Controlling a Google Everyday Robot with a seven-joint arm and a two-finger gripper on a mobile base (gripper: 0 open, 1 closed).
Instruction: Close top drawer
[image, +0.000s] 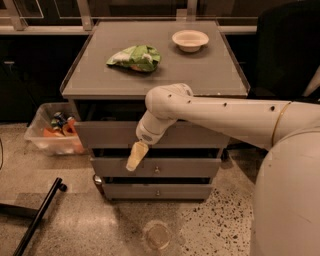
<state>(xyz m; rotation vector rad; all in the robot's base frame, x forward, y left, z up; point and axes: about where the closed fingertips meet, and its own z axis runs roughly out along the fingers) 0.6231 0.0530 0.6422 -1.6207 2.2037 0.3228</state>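
Cabinet top (210, 75): green bag (135, 57), white bowl (190, 40).
Left: clear bin (52, 132).
Top drawer (105, 135): partly out.
Gripper (135, 157): open, empty, at the drawer's lower edge.

Top drawer (105, 135) was a wide grey one with a flat front, sitting around the middle of the frame, right under the tabletop. It was pulled out partway, with the front panel level and sticking out further than the two fronts below. A dark strip of its inside showed above it. Gripper (136, 156) hung at its bottom edge, left of centre, pointing down-left.
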